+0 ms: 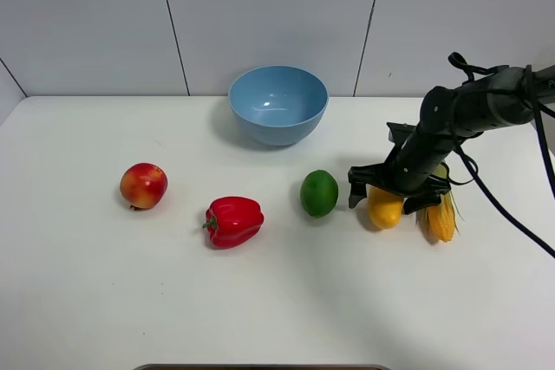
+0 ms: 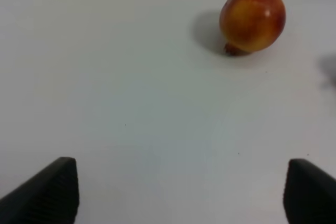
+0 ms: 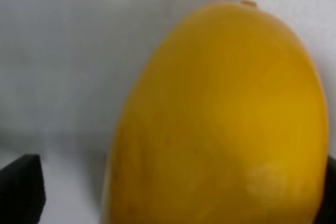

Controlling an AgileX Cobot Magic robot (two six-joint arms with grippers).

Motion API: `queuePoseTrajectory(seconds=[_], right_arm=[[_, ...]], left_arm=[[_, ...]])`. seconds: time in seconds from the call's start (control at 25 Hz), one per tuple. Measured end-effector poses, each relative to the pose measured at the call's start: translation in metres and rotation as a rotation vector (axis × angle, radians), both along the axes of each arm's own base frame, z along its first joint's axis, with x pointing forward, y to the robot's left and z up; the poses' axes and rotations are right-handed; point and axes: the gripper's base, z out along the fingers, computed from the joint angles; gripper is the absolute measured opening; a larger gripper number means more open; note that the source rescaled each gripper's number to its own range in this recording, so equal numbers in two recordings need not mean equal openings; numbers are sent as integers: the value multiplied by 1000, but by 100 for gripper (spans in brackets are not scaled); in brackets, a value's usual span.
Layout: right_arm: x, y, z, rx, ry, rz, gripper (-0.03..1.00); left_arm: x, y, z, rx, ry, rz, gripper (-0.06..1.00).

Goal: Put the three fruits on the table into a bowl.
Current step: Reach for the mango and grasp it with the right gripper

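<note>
white table (image 1: 87, 301), pale panelled wall (image 1: 87, 23) behind.
my right gripper (image 1: 392, 198) reaches down, fingers spread around the mango (image 1: 385, 212); left gripper (image 2: 178, 195) hangs parted, empty.

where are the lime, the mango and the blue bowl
lime (image 1: 319, 193), exterior high view, middle of its green skin
mango (image 3: 220, 124), right wrist view, middle of its yellow skin
bowl (image 1: 277, 133), exterior high view, front outer wall

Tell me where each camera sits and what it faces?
Exterior high: up above, facing down on the table and bowl; only the right arm shows.
Left wrist: rides its arm, facing the red-and-yellow fruit beyond open left jaws.
Right wrist: close on the mango between open right jaws.
Shared: the high view shows both fruits too.
</note>
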Motion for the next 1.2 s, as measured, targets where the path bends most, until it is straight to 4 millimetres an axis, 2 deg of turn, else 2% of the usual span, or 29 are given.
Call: queuePoseTrajectory(seconds=[0.2, 0.68, 0.96, 1.2], right_arm=[[1, 0, 0, 0, -11, -2, 99], [1, 0, -1, 1, -10, -19, 73], [-1, 0, -1, 7, 17, -44, 40], [-1, 1, -2, 11, 23, -51, 1]], left_arm=[[0, 0, 0, 0, 0, 0, 16], [0, 0, 0, 0, 0, 1, 16], [0, 0, 0, 0, 0, 1, 16], [0, 0, 0, 0, 0, 1, 16]])
